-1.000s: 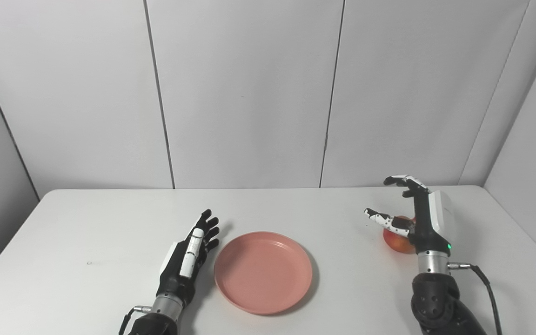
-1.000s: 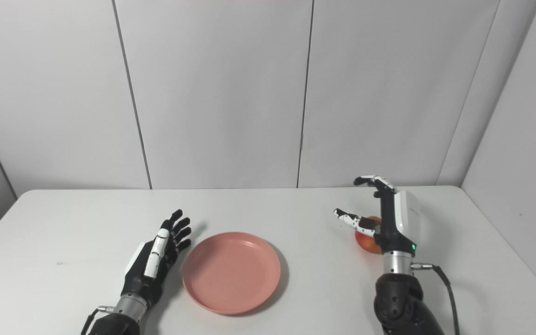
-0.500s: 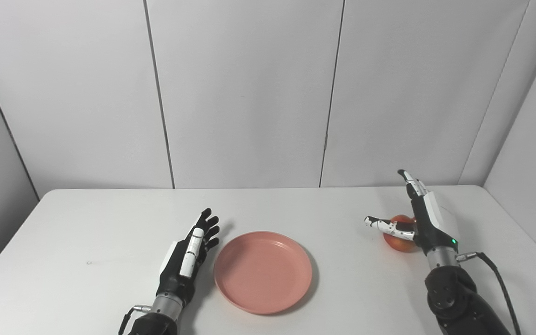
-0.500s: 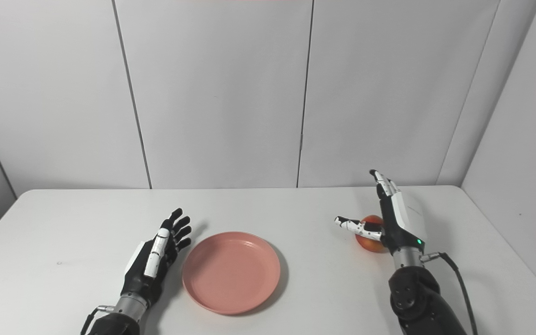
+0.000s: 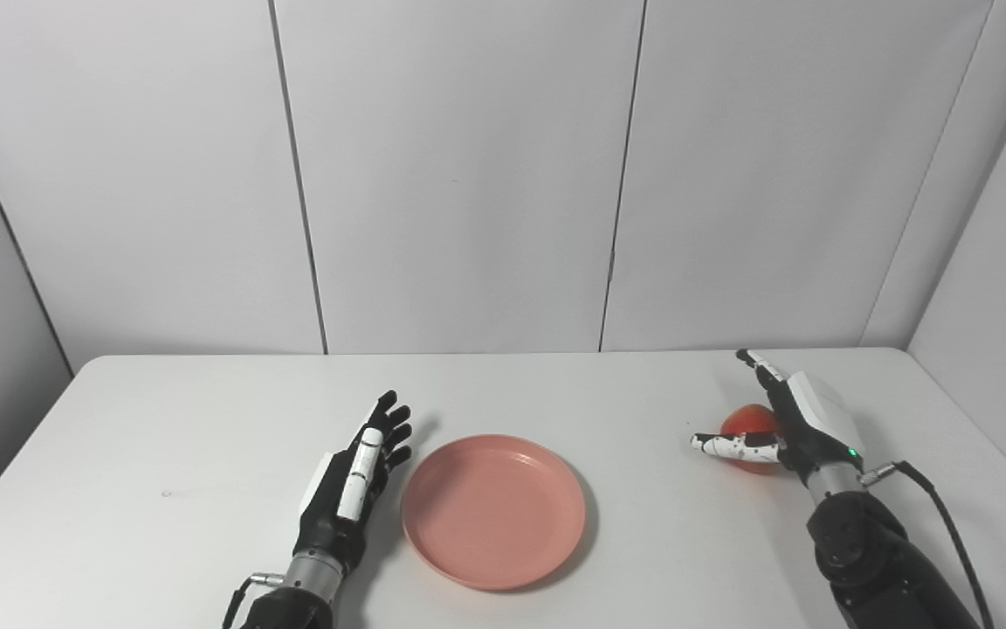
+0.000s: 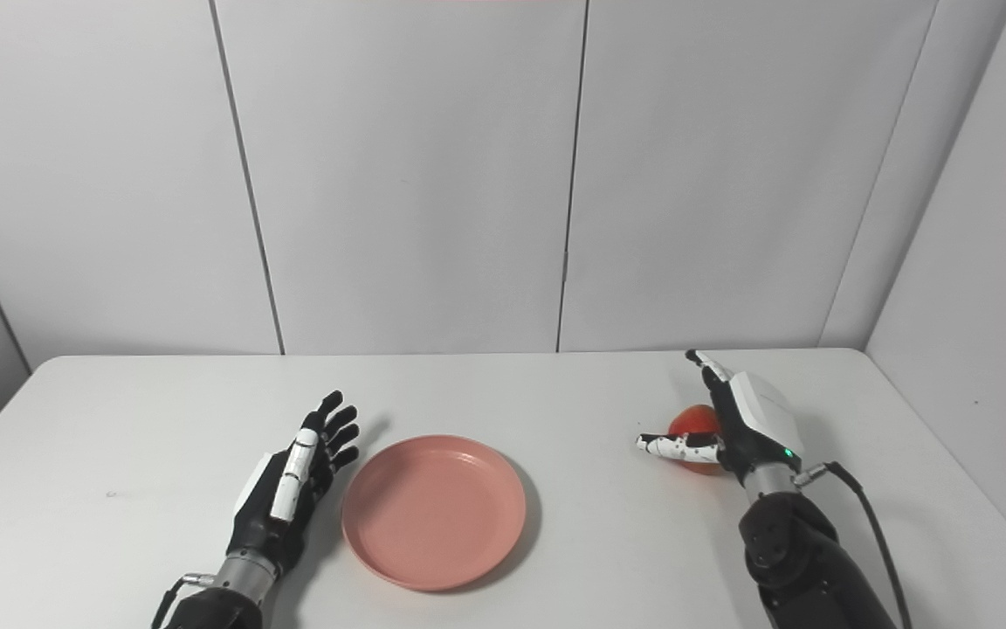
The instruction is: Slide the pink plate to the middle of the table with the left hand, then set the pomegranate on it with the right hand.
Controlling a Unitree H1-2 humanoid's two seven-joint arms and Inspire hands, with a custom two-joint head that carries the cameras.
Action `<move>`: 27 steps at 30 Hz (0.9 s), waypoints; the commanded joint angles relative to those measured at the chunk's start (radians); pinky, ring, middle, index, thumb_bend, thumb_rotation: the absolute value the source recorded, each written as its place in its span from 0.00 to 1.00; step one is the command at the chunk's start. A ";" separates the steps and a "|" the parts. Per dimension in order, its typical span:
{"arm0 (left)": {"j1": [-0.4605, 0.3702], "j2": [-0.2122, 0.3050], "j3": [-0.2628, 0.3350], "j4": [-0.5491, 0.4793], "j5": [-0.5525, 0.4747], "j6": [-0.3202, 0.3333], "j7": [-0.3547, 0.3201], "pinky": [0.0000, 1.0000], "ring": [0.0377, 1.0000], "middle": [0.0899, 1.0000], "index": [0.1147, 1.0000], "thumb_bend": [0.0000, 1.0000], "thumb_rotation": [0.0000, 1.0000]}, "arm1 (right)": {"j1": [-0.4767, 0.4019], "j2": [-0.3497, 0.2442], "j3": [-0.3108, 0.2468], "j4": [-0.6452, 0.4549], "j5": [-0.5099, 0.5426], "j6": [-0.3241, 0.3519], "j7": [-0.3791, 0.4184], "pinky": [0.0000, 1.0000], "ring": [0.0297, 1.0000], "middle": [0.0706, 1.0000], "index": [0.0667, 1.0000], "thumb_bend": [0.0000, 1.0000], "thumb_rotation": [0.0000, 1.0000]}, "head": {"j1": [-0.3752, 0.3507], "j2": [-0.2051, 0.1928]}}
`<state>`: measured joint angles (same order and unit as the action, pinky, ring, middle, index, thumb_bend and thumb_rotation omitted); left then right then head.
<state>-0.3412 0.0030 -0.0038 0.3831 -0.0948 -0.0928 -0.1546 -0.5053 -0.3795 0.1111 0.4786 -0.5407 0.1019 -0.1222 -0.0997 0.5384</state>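
So, my left hand [image 5: 354,476] rests on its edge, palm toward the plate, fingers slightly curled and spread, holding nothing, just beside the left rim of the pink plate [image 5: 493,510]. The plate sits roughly mid-table toward the near edge, so I judge the slide step done and the left hand parked out of the way. My right hand [image 5: 789,426] is cupped around the pomegranate [image 5: 746,422], which rests on the white table [image 5: 162,419] on the right side, well apart from the plate. Thumb stretched out in front of the fruit, fingers extended past its far side, palm behind it; not closed yet, no grip I can confirm, contact unclear since the hand hides part of the fruit. This reads as the pre-grasp: hand wrapped loosely so closing traps the fruit. The plate is shallow, round, with a raised lip, matte plastic-looking, smooth. The pomegranate is round, red-orange, slightly glossy, likely to roll if nudged. Table surface plain and smooth, so little friction to stop it.
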 commanded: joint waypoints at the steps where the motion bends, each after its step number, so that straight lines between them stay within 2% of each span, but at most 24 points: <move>1: 0.011 -0.001 -0.003 0.017 0.000 -0.027 -0.001 0.92 0.94 0.94 0.94 0.49 1.00 | -0.054 -0.031 -0.011 -0.027 0.004 0.023 0.008 0.88 0.90 0.88 0.87 0.91 0.33 | -0.001 0.002; 7: 0.013 -0.002 -0.002 0.008 0.000 -0.016 0.002 0.92 0.94 0.94 0.94 0.50 1.00 | -0.055 -0.041 -0.005 -0.032 0.010 0.052 0.056 0.88 0.90 0.89 0.87 0.91 0.32 | -0.001 0.003; 12: 0.012 0.000 -0.001 0.014 -0.007 -0.025 -0.007 0.92 0.94 0.94 0.94 0.50 1.00 | -0.053 -0.045 -0.005 -0.046 0.022 0.065 0.093 0.87 0.90 0.90 0.87 0.90 0.27 | -0.002 0.004; 17: 0.012 -0.002 0.000 0.014 -0.009 -0.020 -0.006 0.92 0.94 0.94 0.94 0.49 1.00 | -0.050 -0.049 -0.003 -0.069 0.022 0.086 0.122 0.81 0.88 0.88 0.84 0.89 0.18 | -0.002 0.006; 18: 0.011 -0.001 -0.001 0.015 -0.006 -0.021 -0.005 0.92 0.94 0.94 0.95 0.49 1.00 | -0.048 -0.047 -0.011 -0.079 0.038 0.090 0.131 0.75 0.86 0.87 0.83 0.88 0.15 | -0.002 0.007; 20: 0.012 -0.002 -0.001 0.012 -0.005 -0.021 -0.002 0.92 0.94 0.94 0.94 0.50 1.00 | -0.045 -0.045 -0.020 -0.091 0.060 0.092 0.144 0.71 0.84 0.86 0.81 0.88 0.09 | -0.002 0.007; 21: 0.013 -0.004 0.000 0.010 -0.005 -0.020 -0.001 0.92 0.94 0.94 0.94 0.49 1.00 | -0.044 -0.045 -0.022 -0.094 0.066 0.091 0.147 0.65 0.78 0.84 0.79 0.87 0.04 | -0.002 0.007; 22: 0.013 -0.004 0.000 0.008 -0.006 -0.018 -0.002 0.92 0.94 0.94 0.94 0.49 1.00 | -0.043 -0.046 -0.023 -0.097 0.071 0.090 0.152 0.63 0.77 0.83 0.79 0.87 0.02 | -0.002 0.007; 24: 0.013 -0.003 -0.001 0.009 -0.008 -0.016 -0.006 0.92 0.94 0.94 0.95 0.49 1.00 | -0.041 -0.045 -0.021 -0.105 0.067 0.100 0.152 0.56 0.72 0.82 0.76 0.84 0.01 | -0.002 0.007; 25: 0.013 -0.002 -0.001 0.010 -0.009 -0.016 -0.008 0.92 0.94 0.94 0.95 0.49 1.00 | -0.040 -0.044 -0.020 -0.110 0.062 0.107 0.149 0.52 0.64 0.76 0.73 0.82 0.00 | -0.002 0.007; 26: 0.013 -0.001 -0.002 0.009 -0.008 -0.015 -0.008 0.92 0.94 0.95 0.95 0.49 1.00 | -0.038 -0.040 -0.021 -0.117 0.059 0.121 0.143 0.51 0.62 0.75 0.72 0.81 0.00 | -0.003 0.008; 27: 0.014 0.000 -0.002 0.008 -0.006 -0.015 -0.007 0.92 0.94 0.94 0.95 0.50 1.00 | -0.038 -0.036 -0.022 -0.121 0.053 0.131 0.135 0.45 0.53 0.69 0.69 0.67 0.00 | -0.003 0.008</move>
<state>-0.3400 0.0033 -0.0025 0.3807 -0.0955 -0.0927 -0.1556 -0.5036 -0.4026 0.1019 0.3972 -0.4782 0.1998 0.0334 -0.1028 0.5461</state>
